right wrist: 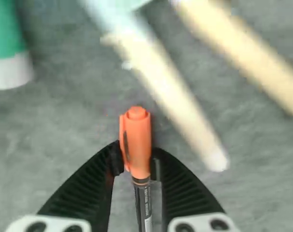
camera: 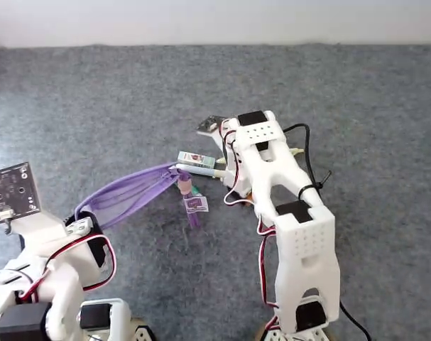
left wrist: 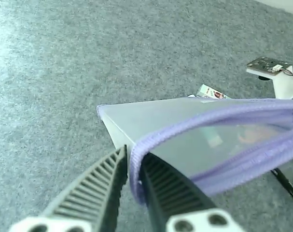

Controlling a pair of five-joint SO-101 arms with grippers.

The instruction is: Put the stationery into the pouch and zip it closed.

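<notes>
The purple translucent pouch (camera: 133, 192) is held up at one end above the carpet, its mouth toward the stationery. My left gripper (left wrist: 132, 159) is shut on the pouch's (left wrist: 209, 140) zip-edged corner, at the lower left of the high view (camera: 87, 217). My right gripper (right wrist: 135, 154) is shut on an orange-capped pen (right wrist: 135, 137), low over the carpet beside two cream pens (right wrist: 160, 92). By the pouch mouth lie a small box (camera: 196, 160), a white pen (camera: 199, 171) and a purple pen (camera: 192, 206) with a pink cap.
The right arm (camera: 272, 170) covers several items under its wrist. A green and white item (right wrist: 8, 46) sits near the cream pens. Grey carpet spreads out on all sides.
</notes>
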